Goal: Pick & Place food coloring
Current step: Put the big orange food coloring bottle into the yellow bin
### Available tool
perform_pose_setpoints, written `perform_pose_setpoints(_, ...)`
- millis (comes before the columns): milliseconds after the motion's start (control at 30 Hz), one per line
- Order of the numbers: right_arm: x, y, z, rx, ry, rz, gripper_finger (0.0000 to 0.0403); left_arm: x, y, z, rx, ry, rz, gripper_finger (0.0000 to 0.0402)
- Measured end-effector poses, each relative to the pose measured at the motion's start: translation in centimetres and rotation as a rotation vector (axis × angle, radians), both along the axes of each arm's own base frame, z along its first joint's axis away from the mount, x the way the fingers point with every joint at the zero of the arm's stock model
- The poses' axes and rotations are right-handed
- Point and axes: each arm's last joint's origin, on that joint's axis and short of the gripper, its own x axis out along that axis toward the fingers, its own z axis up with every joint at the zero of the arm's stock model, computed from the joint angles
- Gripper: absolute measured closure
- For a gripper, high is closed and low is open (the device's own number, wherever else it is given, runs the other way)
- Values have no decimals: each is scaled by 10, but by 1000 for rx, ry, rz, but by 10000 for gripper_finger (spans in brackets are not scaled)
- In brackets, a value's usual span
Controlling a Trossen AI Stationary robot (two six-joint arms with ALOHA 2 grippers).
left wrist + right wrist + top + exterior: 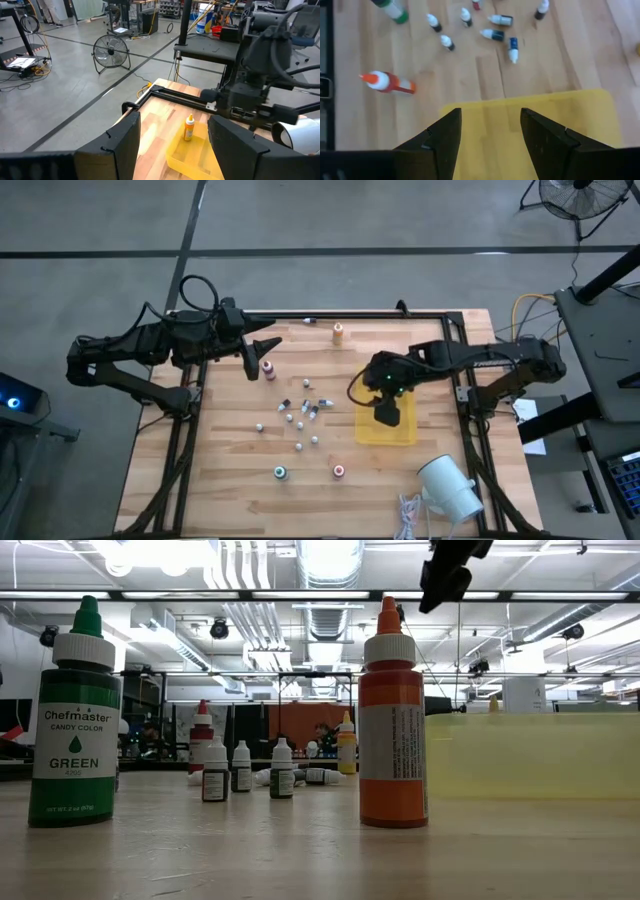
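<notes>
My right gripper [388, 414] hangs open and empty over the yellow tray [404, 436]. My left gripper [258, 356], jaws also apart and empty, hovers near the pink-topped bottle [268, 368]. The small vials [303, 414] lie scattered mid-table, beside the tray.

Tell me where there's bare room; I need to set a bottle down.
Bare wood lies between the green bottle and the table's left edge, and between the yellow-capped bottle and the tray. The vials crowd mid-table.
</notes>
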Motion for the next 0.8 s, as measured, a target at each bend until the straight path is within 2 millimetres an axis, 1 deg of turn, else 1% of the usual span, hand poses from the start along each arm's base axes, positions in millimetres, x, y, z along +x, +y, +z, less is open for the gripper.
perform_pose_setpoints(300,2,12,2,11,-37,32,207,0,0,0,0,0,0,197)
perform_pose_setpoints(800,7,12,5,15,-102,33,209,0,0,0,0,0,0,197)
